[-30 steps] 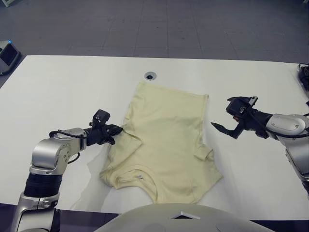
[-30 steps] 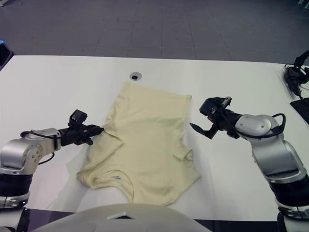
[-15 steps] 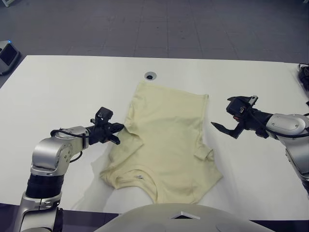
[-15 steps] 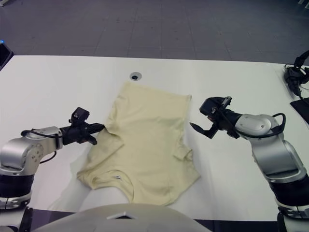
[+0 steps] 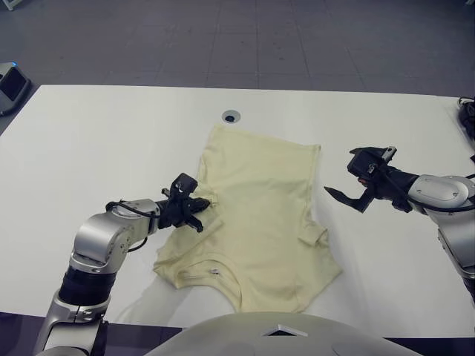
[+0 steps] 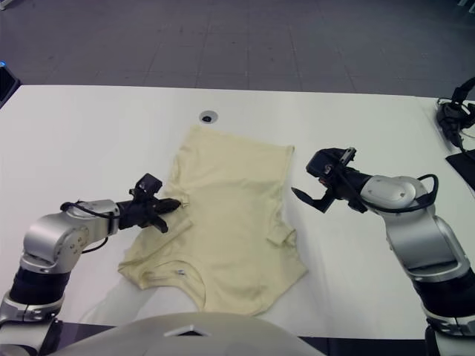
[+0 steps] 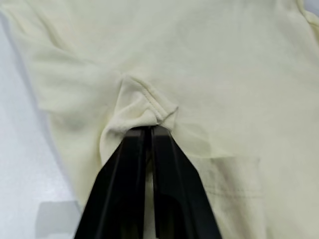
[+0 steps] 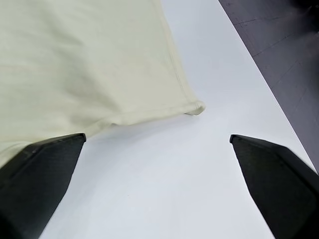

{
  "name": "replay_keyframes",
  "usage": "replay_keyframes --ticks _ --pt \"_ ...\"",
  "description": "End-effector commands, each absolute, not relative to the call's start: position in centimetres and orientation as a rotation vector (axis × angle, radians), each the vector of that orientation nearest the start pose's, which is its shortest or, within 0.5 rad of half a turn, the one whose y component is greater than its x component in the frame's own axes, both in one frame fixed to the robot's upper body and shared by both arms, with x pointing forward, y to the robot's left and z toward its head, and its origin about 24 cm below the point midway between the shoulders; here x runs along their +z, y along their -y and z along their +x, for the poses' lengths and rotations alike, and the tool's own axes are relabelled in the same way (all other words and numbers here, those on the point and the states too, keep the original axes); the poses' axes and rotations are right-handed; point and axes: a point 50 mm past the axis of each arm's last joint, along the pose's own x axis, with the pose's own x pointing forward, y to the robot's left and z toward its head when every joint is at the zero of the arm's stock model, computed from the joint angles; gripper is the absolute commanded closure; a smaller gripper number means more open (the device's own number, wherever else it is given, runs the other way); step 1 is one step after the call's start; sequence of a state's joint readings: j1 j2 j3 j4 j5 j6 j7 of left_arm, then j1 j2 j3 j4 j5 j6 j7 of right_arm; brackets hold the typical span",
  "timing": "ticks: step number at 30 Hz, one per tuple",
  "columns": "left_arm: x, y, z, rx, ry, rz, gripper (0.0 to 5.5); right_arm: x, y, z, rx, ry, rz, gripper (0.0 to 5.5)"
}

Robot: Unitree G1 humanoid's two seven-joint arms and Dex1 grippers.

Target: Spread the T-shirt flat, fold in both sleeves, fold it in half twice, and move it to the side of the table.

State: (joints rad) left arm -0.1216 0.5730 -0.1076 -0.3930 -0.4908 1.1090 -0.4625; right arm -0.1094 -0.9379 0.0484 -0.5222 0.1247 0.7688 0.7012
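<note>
A pale yellow T-shirt (image 5: 260,215) lies on the white table (image 5: 96,141), collar toward me and hem at the far side. My left gripper (image 5: 202,215) is shut on the left sleeve (image 7: 142,107), which is pulled in over the shirt body. The right sleeve (image 5: 315,236) sticks out to the side. My right gripper (image 5: 349,185) is open, hovering over bare table just right of the shirt's far right hem corner (image 8: 198,107).
A small round grommet hole (image 5: 231,116) sits in the table just beyond the hem. Dark cables and gear (image 6: 454,119) lie at the table's far right edge. Wide bare table surface stretches to the left and right of the shirt.
My left gripper moved right, carrying the left sleeve inward over the shirt body. The right arm stayed still.
</note>
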Motion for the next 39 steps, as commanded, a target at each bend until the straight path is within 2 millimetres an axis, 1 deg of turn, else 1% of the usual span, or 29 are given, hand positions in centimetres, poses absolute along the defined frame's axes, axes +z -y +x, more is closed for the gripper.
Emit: replay_keyframes --ticks 1,4,6,9,11,12,14,15,16,19,24,27,34,39 --pt "7.5 -17.5 22.8 -0.663 -0.740 0.045 4.65 14.3 22.3 23.5 0.644 -0.462 -0.748 0.10" --pt "10.0 -17.6 22.9 -0.686 -0.650 -0.022 4.12 14.1 22.3 22.6 0.663 -0.492 -0.661 0.10" --pt "12.2 -18.6 22.6 -0.675 -0.588 -0.013 3.75 14.1 22.7 21.5 0.654 -0.541 -0.499 0.10" --pt "15.8 -20.1 21.9 -0.654 -0.460 -0.069 3.15 13.3 23.9 18.7 0.613 -0.711 -0.219 0.10" --pt "17.0 -21.3 21.5 -0.593 -0.416 -0.082 2.82 12.5 24.2 16.7 0.622 -0.825 -0.055 0.10" --pt "17.2 -22.3 21.5 -0.527 -0.407 -0.091 2.68 12.0 24.1 15.4 0.643 -0.898 0.009 0.10" --pt "16.8 -23.8 21.3 -0.410 -0.418 -0.117 2.35 11.2 24.2 13.3 0.676 -1.036 0.065 0.10" --pt "16.4 -24.1 21.1 -0.371 -0.431 -0.125 2.16 10.9 24.2 12.5 0.689 -1.096 0.090 0.10" --pt "16.1 -24.0 20.9 -0.355 -0.437 -0.133 2.02 10.6 24.3 12.0 0.694 -1.138 0.105 0.10" --pt "15.6 -23.2 20.7 -0.360 -0.442 -0.145 1.60 9.7 24.6 11.5 0.679 -1.192 0.122 0.10" --pt "15.5 -22.4 21.2 -0.377 -0.447 -0.140 0.59 7.6 24.0 11.5 0.644 -1.194 0.144 1.09" --pt "15.5 -22.3 21.6 -0.389 -0.455 -0.131 0.11 7.4 23.1 11.3 0.671 -1.182 0.158 1.61" --pt "15.5 -22.1 21.8 -0.398 -0.463 -0.119 0.10 7.5 22.6 10.9 0.724 -1.197 0.115 2.86" --pt "15.3 -22.1 21.7 -0.391 -0.469 -0.105 0.10 7.4 22.9 11.0 0.725 -1.205 0.064 3.82"
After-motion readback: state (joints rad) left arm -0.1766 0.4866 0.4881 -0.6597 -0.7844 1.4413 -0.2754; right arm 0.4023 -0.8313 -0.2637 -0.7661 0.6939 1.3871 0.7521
